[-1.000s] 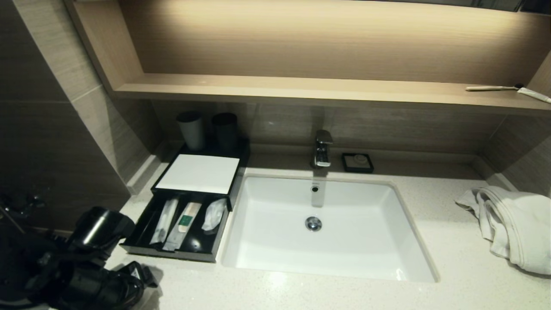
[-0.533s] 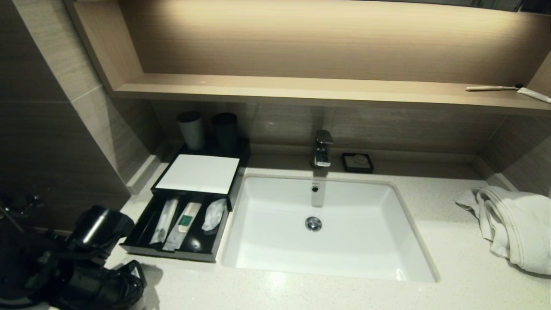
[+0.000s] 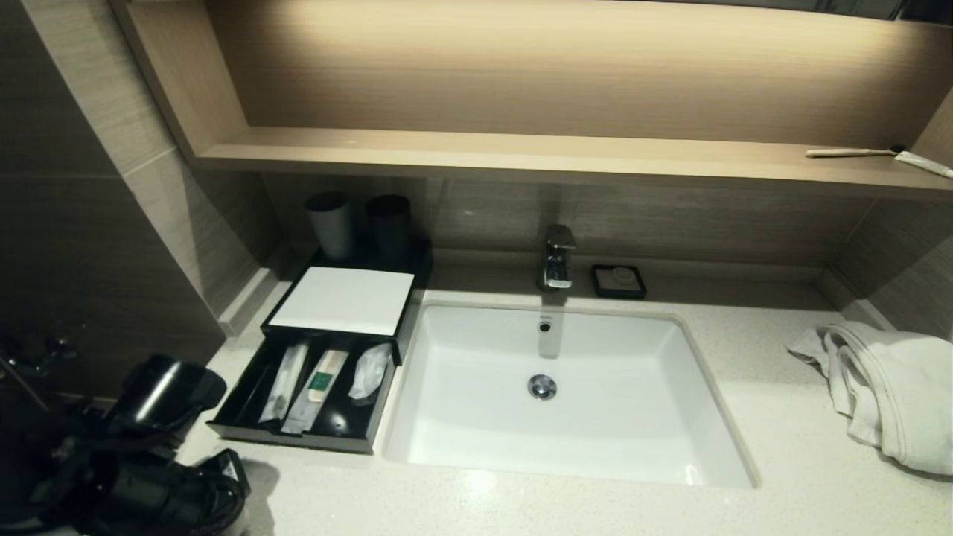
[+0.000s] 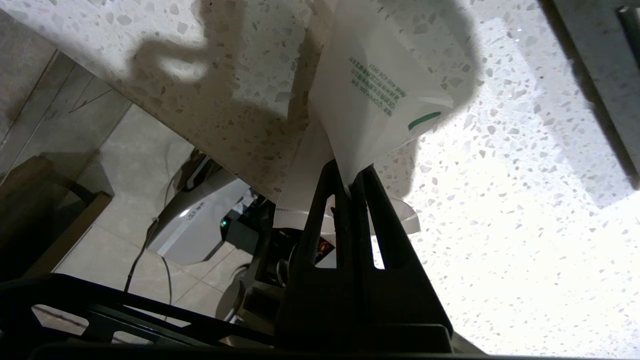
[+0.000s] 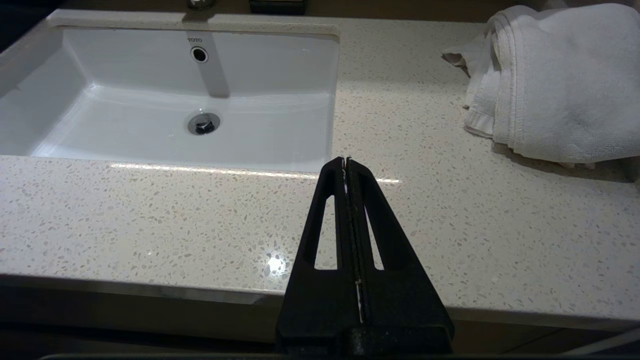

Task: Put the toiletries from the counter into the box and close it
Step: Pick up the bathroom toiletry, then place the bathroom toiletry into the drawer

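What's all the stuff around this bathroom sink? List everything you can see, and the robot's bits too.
box: 1, black, open drawer left of the sink, white top.
packets in the box: 3, white, side by side in the drawer.
held packet: 1, white with green print, above the counter's front left corner.
cups: 2, dark, behind the box.
sink: 1, white, centre of the counter.
faucet: 1, chrome, behind the sink.
soap dish: 1, black, right of the faucet.
towel: 1, white, crumpled at right.
toothbrush: 1, pale, on the shelf at right.
left gripper: shut on the held packet.
right gripper: shut, empty, over the counter's front edge.
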You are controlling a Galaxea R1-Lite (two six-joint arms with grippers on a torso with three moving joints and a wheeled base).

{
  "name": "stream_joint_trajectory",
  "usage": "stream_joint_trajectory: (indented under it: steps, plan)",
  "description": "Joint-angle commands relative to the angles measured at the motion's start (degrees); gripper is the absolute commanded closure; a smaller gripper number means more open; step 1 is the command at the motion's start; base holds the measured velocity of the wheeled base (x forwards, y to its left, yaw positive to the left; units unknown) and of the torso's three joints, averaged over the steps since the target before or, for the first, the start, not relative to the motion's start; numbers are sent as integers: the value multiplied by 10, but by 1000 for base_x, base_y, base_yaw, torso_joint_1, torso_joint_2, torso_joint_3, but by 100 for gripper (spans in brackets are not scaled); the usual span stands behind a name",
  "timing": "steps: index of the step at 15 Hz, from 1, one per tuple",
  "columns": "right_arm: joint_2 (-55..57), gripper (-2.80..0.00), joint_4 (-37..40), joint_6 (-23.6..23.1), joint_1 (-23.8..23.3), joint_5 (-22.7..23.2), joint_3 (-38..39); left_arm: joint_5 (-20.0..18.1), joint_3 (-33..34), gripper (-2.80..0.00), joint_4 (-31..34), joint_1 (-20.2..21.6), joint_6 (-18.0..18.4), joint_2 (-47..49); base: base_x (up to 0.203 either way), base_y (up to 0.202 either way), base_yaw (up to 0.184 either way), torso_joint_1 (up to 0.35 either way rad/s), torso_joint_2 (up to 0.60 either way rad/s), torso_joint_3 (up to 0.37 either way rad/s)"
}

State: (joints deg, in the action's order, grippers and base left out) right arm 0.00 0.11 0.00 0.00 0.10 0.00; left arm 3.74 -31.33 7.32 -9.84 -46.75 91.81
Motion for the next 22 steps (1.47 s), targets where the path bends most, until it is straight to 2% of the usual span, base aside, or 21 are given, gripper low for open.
stream_joint_trajectory:
  steps: [1, 6, 11, 17, 22]
  plan:
    - [0, 0, 0, 0, 0, 0, 0, 2, 0, 0, 3, 0, -3, -27, 0, 0, 0, 0, 0, 0]
    - [0, 0, 0, 0, 0, 0, 0, 4, -28, 0, 40, -1, 22, -90, 0, 0, 0, 0, 0, 0]
    - [0, 0, 0, 0, 0, 0, 0, 4, -135, 0, 107, -1, 53, -101, 0, 0, 0, 0, 0, 0]
    - [0, 0, 0, 0, 0, 0, 0, 4, -273, 0, 144, -4, 96, 1, 0, 0, 0, 0, 0, 0]
    - [0, 0, 0, 0, 0, 0, 0, 4, -351, 0, 169, -35, 106, 85, 0, 0, 0, 0, 0, 0]
